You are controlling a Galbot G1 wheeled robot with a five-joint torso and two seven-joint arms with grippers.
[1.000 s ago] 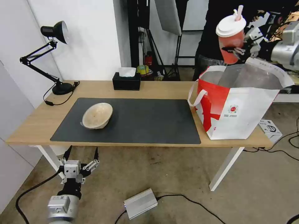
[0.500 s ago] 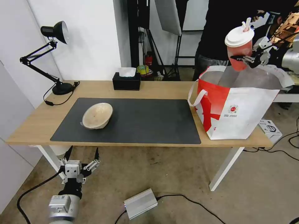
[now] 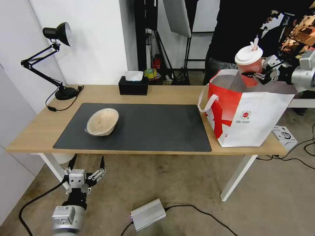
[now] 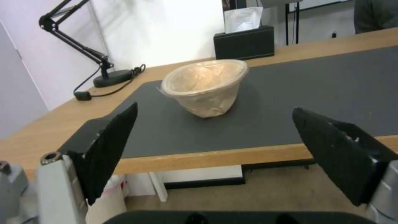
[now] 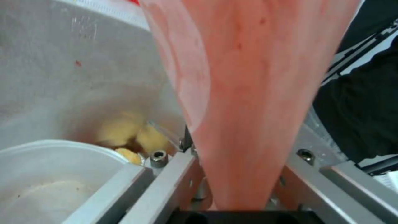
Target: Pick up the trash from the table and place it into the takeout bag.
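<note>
Left gripper (image 3: pixel 86 163), lower left of the head view: in front of the table (image 3: pixel 42 129) edge, jaws wide, holding nothing. Beige pulp bowl (image 3: pixel 102 121): on the dark mat (image 3: pixel 157 127), centre left. Takeout bag (image 3: pixel 249 121): right end of the table, mouth open. Right gripper (image 3: pixel 254 75), upper right: jaws clamped on the red drink cup (image 3: pixel 248 67), held upright, its base inside the bag mouth. White bowl (image 5: pixel 49 174): inside the bag.

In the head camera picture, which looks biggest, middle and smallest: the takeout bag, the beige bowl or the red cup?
Biggest to smallest, as they look in the head view:
1. takeout bag
2. red cup, held by the right gripper; its bottom shows just above the bag's front rim
3. beige bowl
</note>
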